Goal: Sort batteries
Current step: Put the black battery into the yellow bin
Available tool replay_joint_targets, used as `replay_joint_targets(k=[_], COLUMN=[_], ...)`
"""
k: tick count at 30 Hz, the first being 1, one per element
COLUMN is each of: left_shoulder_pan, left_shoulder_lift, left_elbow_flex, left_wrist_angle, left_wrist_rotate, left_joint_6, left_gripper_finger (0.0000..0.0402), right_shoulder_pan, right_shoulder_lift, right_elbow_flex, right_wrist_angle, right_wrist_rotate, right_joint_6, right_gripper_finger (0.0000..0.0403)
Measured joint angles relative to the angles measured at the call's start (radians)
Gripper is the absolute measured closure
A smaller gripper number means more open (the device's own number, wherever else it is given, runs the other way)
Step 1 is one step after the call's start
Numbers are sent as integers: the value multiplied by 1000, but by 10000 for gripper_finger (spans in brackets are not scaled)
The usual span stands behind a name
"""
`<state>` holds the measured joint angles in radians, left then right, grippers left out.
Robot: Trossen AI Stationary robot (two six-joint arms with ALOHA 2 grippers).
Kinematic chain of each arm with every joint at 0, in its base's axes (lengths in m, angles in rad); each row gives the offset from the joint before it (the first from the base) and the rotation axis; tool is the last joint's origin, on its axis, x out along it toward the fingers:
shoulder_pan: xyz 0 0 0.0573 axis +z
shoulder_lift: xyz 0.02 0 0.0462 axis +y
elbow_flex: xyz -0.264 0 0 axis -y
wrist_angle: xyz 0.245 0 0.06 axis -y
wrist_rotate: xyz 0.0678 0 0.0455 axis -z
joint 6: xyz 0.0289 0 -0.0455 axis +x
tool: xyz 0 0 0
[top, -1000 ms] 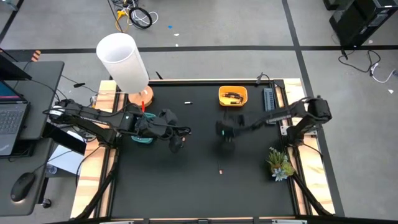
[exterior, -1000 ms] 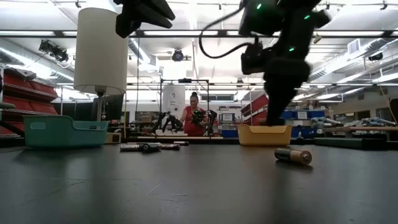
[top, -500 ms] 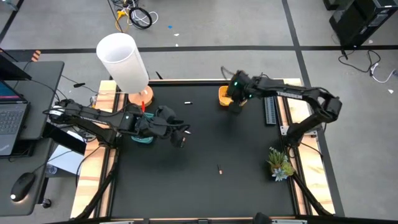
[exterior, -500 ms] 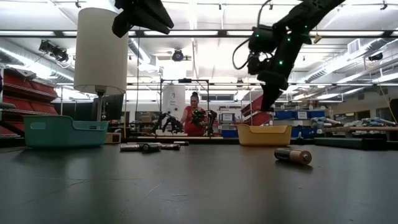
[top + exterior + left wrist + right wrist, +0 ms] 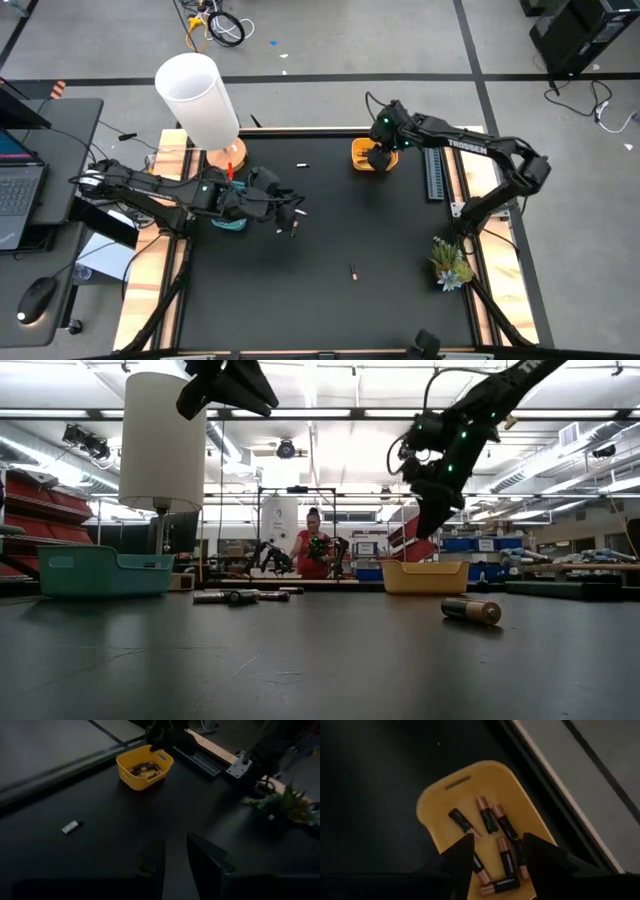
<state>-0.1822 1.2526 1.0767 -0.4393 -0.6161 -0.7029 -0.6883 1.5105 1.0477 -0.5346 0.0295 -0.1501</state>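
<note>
My right gripper hangs over the yellow bin at the table's far edge, fingers parted with nothing between them. Dark batteries with copper ends lie loose in the bin below my fingers. The bin sits close to the far table edge, with a grey rail just beside it on the right border.

My left gripper hangs above the left half of the table, near the teal bin; its fingers stand slightly apart and hold nothing.

The mat's middle is open. One white battery lies near the far edge, left of the yellow bin. One dark battery lies nearer the front. A plant sprig stands at the right edge.
</note>
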Motion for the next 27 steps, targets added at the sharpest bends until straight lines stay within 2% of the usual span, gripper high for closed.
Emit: replay_joint_targets(k=[4, 8, 12, 16, 19, 24, 27], left_shoulder_pan=[0, -3, -3, -3, -4, -27, -44], left_shoulder_lift=[0, 0, 0, 0, 0, 0, 0], left_elbow_flex=[0, 0, 0, 0, 0, 0, 0], left_wrist_angle=[0, 0, 0, 1, 4, 43, 70], left_wrist_rotate=[55, 89, 123, 144, 169, 182, 182], left_joint_6=[-52, -71, -96, -143, -168, -173, -169], left_gripper_finger=[310, 310, 310, 310, 310, 310, 310], right_shoulder_pan=[39, 93, 163, 280, 411, 685, 808], right_shoulder_lift=[-85, -165, -207, -223, -221, -185, -145], right_elbow_flex=[0, 0, 0, 0, 0, 0, 0], right_wrist_angle=[3, 14, 18, 1, -11, -15, -21], right_wrist_rotate=[-35, -141, -260, -289, -274, -94, -18], right_joint_6=[36, 109, 249, 468, 616, 792, 952], right_gripper_finger=[225, 231, 236, 237, 237, 237, 237])
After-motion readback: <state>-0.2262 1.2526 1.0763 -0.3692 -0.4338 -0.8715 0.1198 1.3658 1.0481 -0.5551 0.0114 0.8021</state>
